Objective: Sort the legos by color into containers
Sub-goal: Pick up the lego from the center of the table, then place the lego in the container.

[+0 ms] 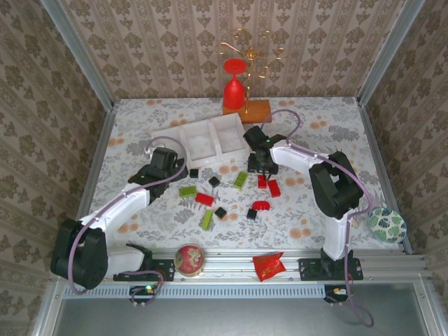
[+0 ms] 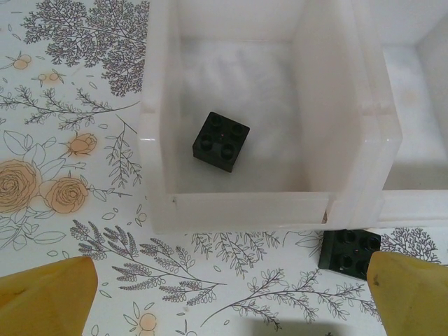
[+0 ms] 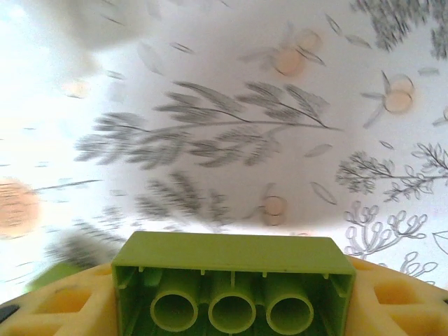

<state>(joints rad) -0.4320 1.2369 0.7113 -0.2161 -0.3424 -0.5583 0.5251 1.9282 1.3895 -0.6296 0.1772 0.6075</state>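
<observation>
So, your right gripper (image 3: pixel 227 308) clamped on lime brick (image 3: pixel 231 262), left gripper (image 2: pixel 231 294) wide apart, black brick (image 2: pixel 221 142) in white tray (image 2: pixel 245 210)

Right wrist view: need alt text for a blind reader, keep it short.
A lime green brick, hollow underside with three tubes facing the camera, sits clamped between the yellow fingers of the right hand. Behind it lies a blurred white floral table cover.
</observation>
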